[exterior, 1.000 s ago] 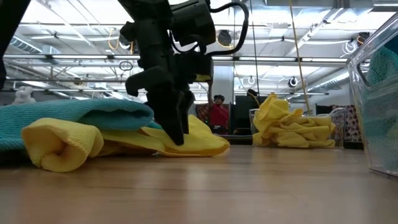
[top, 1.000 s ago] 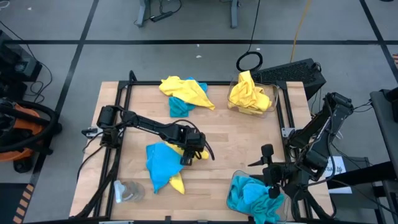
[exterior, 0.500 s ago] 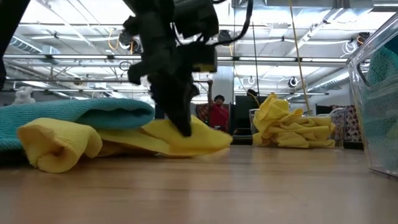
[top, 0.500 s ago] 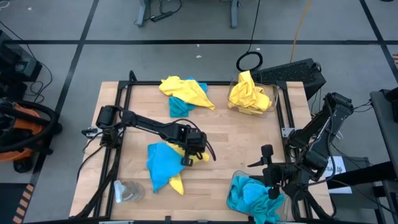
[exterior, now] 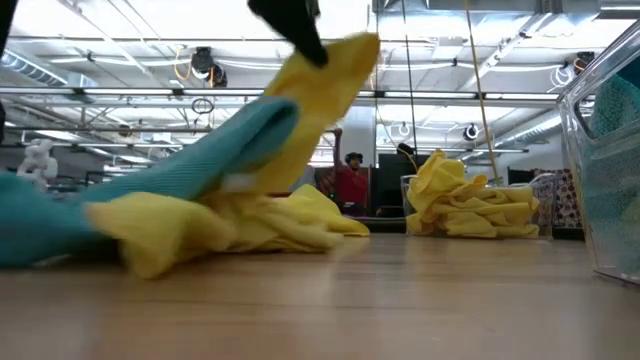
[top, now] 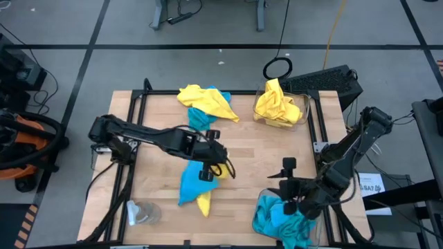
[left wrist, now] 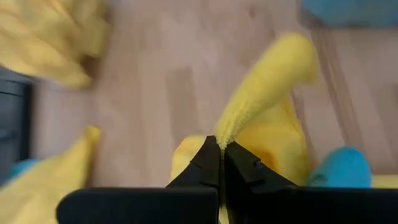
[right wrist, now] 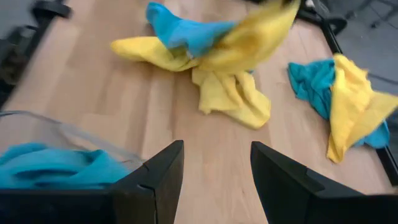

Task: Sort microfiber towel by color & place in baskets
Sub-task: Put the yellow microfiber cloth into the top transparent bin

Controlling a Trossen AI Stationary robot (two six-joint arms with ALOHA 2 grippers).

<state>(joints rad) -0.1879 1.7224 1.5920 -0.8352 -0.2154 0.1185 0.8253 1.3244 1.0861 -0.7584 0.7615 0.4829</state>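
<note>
Now my left gripper [left wrist: 221,152] clenches a yellow towel [left wrist: 261,106], lifting it above the mixed pile [top: 194,188] (mid-table); my right gripper [right wrist: 214,165], fingers apart, hovers over the blue-filled basket [top: 266,204].

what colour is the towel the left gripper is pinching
Bright yellow. The left gripper is shut on a yellow towel; the left wrist view shows it best.

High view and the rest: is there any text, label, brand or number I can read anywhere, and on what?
None can be read.
A white sheet or label lies beside the right arm's base off the table's edge, with dark marks too small to read.
The yellow towel, blue towels and clear baskets carry no markings.
The hall signs behind the table in the low view are too far away to read.
</note>
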